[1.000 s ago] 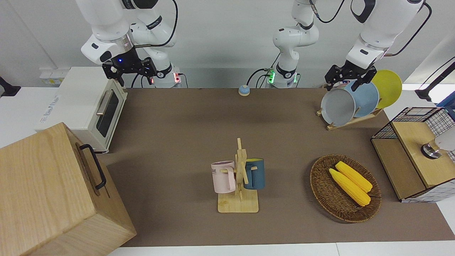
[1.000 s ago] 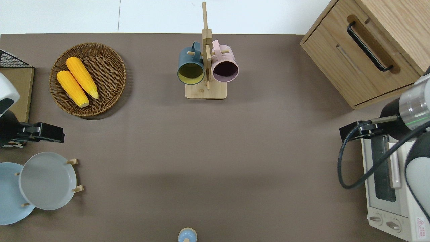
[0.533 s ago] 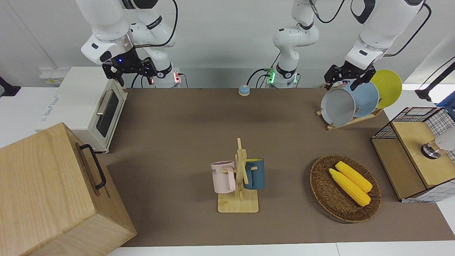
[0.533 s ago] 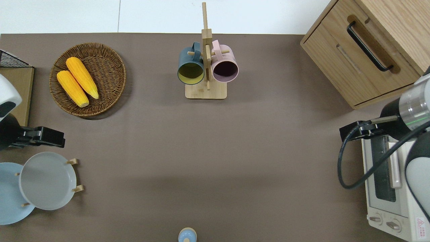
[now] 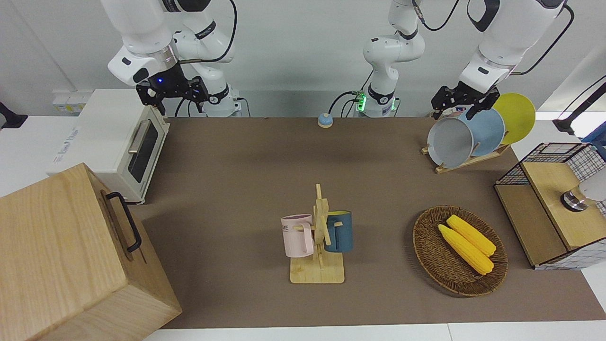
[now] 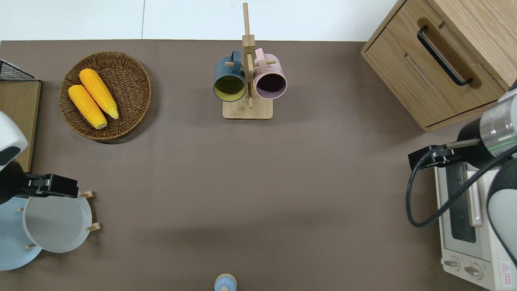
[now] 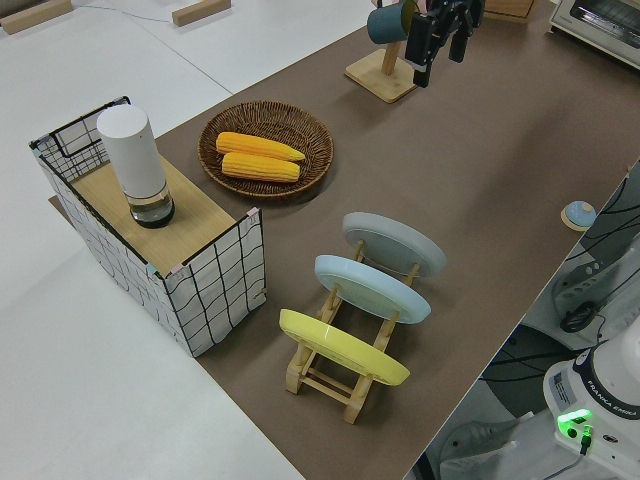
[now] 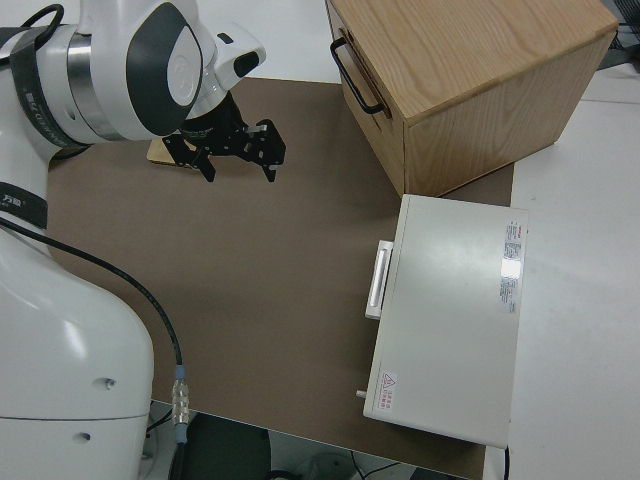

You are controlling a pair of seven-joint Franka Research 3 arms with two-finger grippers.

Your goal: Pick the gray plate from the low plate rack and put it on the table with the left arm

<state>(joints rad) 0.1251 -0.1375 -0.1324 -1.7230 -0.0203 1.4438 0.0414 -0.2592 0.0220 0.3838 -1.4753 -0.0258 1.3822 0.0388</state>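
Observation:
The gray plate (image 5: 450,142) (image 6: 56,224) (image 7: 395,243) leans in the low plate rack (image 5: 466,163) (image 7: 340,385), in the slot toward the table's middle, at the left arm's end of the brown table (image 5: 246,161). My left gripper (image 5: 455,108) (image 6: 50,188) (image 7: 440,45) hangs open in the air over the plate's rim that is farther from the robots, not touching it. The right arm is parked, its gripper (image 5: 173,92) (image 8: 235,150) open and empty.
A light blue plate (image 5: 487,130) and a yellow plate (image 5: 518,116) share the rack. A wicker basket (image 5: 426,246) of corn and a wire crate (image 5: 549,203) lie farther from the robots. A mug stand (image 5: 318,237), toaster oven (image 5: 118,142) and wooden cabinet (image 5: 71,255) stand elsewhere.
My left gripper has moved toward the robots, from off the plate's edge to over the gray plate's rim. Plates and right arm are unchanged.

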